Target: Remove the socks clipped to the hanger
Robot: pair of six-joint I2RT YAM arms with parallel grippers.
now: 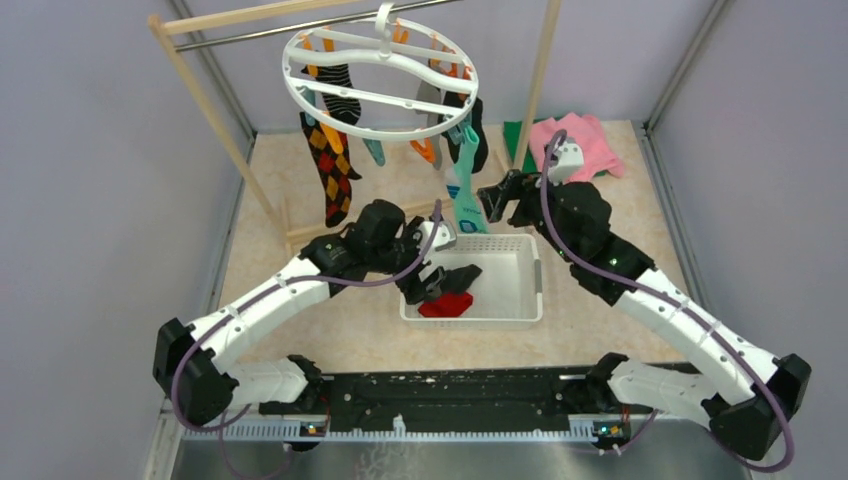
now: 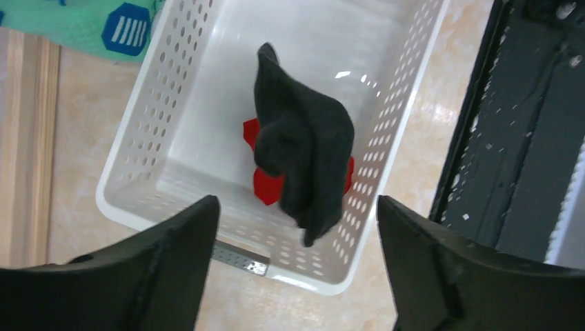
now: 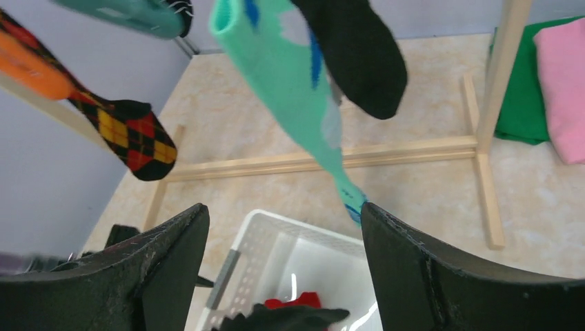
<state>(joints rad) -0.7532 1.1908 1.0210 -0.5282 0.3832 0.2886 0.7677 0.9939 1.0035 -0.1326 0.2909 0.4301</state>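
Where several socks hang clipped to the hanger (image 1: 385,50) at the far middle, two lie in the basket (image 2: 138,131) on the near tabletop: a black sock (image 2: 303,145) over a red sock (image 2: 265,183).

Left gripper (image 2: 295,207): jaws apart, empty, above the basket.

Right gripper (image 3: 284,210): jaws wide, empty, just right of the teal sock (image 3: 290,83).

Step in hand, by judgement: take the teal sock. Grip high on the leg, close under its clip, and pull straight down so the ring does not swing.

Room: hanging black sock (image 3: 359,48) close beside on the right; rack upright (image 3: 500,76) further right; argyle sock (image 1: 330,170) well apart on the left; open space below, toward the basket.
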